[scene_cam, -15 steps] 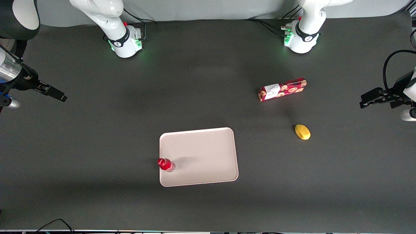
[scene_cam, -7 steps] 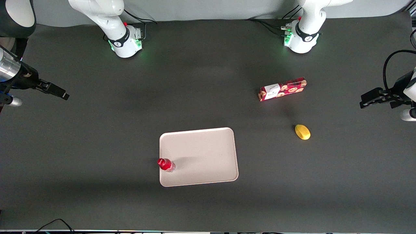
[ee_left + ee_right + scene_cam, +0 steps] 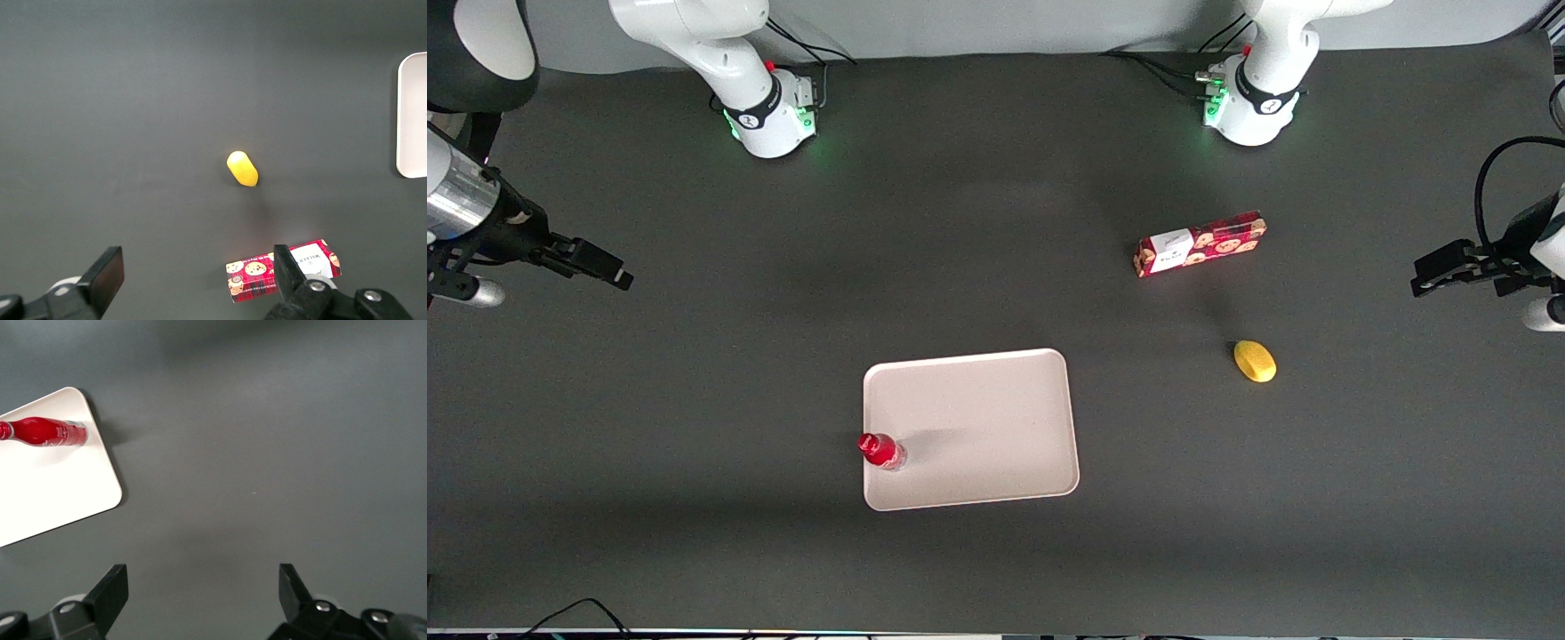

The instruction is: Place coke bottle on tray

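The coke bottle stands upright on the tray, at its edge toward the working arm; the empty pincer, fingers spread, has pulled well away over the desk, suggesting placement is done.

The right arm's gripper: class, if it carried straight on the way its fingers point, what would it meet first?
Bare table, it seems: the gripper, open, points at mat beside the tray with the coke bottle; depth is uncertain.
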Action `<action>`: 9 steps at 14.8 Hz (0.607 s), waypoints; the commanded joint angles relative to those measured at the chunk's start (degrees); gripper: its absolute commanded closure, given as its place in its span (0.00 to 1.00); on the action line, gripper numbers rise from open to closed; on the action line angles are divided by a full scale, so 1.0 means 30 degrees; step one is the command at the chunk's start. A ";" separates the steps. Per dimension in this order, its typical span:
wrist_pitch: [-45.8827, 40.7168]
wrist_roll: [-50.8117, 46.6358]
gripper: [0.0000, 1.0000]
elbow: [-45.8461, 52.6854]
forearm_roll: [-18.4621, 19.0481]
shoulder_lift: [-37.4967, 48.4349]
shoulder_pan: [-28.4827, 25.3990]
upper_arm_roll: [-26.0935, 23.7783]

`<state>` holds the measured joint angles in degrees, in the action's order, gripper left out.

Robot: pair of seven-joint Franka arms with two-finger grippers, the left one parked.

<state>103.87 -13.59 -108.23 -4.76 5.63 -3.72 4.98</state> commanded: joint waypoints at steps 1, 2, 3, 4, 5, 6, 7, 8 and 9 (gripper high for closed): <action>0.0095 0.0311 0.00 0.0949 -0.0259 -0.0940 0.0155 -0.0255; 0.0095 0.0282 0.00 0.0978 -0.0230 -0.0881 0.0126 -0.0254; -0.0021 0.0282 0.00 0.1065 -0.0084 -0.0620 0.0126 -0.0138; -0.0196 0.0340 0.00 0.1269 0.0236 -0.0240 0.0271 -0.0050; -0.0488 0.0340 0.00 0.1416 0.0762 0.0315 0.0243 0.0154; -0.0839 0.0427 0.00 0.1824 0.1666 0.0378 0.0069 0.0330; -0.1335 0.1733 0.00 0.2611 0.2632 0.0118 0.0067 0.0447; -0.1398 0.2036 0.00 0.2938 0.2555 0.0028 0.0125 0.0507; -0.1399 0.1981 0.00 0.3231 0.2351 -0.0031 0.0068 0.0739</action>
<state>101.23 -10.74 -101.93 1.41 6.38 -3.33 6.07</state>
